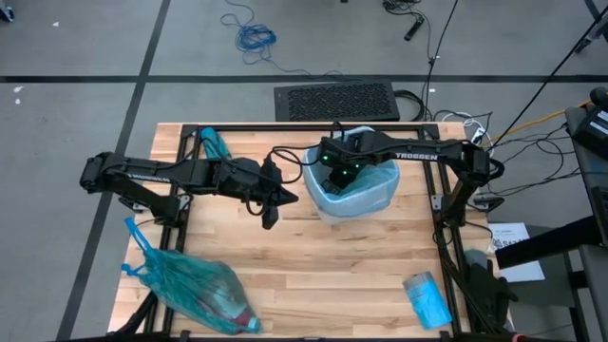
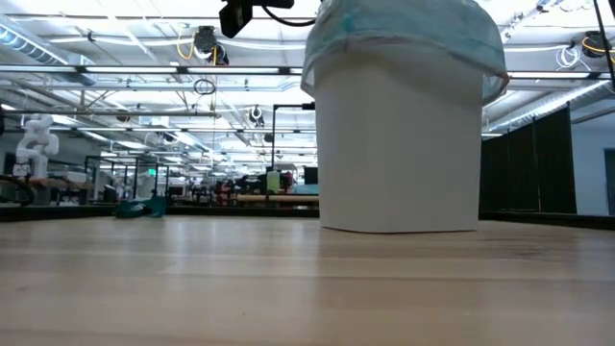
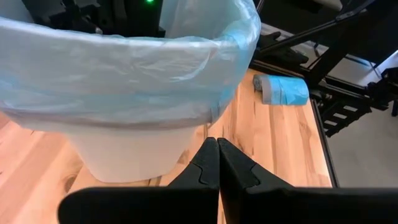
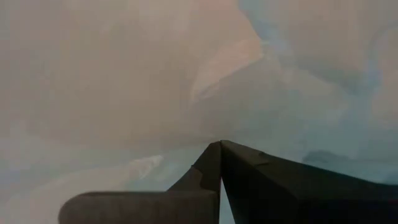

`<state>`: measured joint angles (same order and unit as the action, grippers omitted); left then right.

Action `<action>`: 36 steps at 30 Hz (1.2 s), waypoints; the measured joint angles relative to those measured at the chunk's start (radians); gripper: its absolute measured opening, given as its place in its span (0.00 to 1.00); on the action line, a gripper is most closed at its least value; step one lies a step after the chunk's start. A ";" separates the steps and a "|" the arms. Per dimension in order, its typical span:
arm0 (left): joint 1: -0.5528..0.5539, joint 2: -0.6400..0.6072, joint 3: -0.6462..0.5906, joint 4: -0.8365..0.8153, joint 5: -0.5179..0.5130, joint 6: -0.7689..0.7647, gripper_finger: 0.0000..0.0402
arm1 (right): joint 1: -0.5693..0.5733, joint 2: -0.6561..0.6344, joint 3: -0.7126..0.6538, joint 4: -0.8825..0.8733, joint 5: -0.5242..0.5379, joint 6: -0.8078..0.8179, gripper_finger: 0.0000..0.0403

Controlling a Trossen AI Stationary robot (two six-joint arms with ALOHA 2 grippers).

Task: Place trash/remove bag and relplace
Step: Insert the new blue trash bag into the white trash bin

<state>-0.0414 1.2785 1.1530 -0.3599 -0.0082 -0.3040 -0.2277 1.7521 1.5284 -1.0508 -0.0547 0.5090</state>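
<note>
High view shows the full teal trash bag (image 1: pixel 195 290), knotted and bulging with something red showing through, lying at the near left corner of the butcher-block table (image 1: pixel 313 275), and a roll of blue bags (image 1: pixel 427 297) at the near right. Farther back, mid-table, the white bin (image 1: pixel 353 195) wears a fresh pale-blue liner (image 3: pixel 124 68); the left gripper (image 1: pixel 270 218) sits just left of it, fingers pressed together on nothing, while the right gripper (image 4: pixel 219 146), equally closed and empty, reaches down inside. "TROSSEN" reads on the right arm (image 1: pixel 418 152); beyond lie a grey floor and a black mat (image 1: pixel 334 101).
</note>
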 joint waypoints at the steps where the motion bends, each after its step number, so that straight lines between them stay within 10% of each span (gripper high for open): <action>1: 0.000 0.000 0.000 0.000 0.000 0.000 0.00 | 0.001 0.002 0.000 0.000 0.000 -0.001 0.00; 13: -0.009 0.000 0.000 0.021 -0.037 0.061 0.00 | 0.001 0.002 0.000 0.001 0.000 -0.016 0.00; 36: -0.040 0.116 -0.228 0.559 -0.322 0.052 0.00 | 0.001 0.003 -0.001 0.030 -0.035 -0.013 0.00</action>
<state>-0.0813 1.3947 0.9255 0.1993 -0.3302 -0.2518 -0.2268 1.7550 1.5276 -1.0209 -0.0895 0.4958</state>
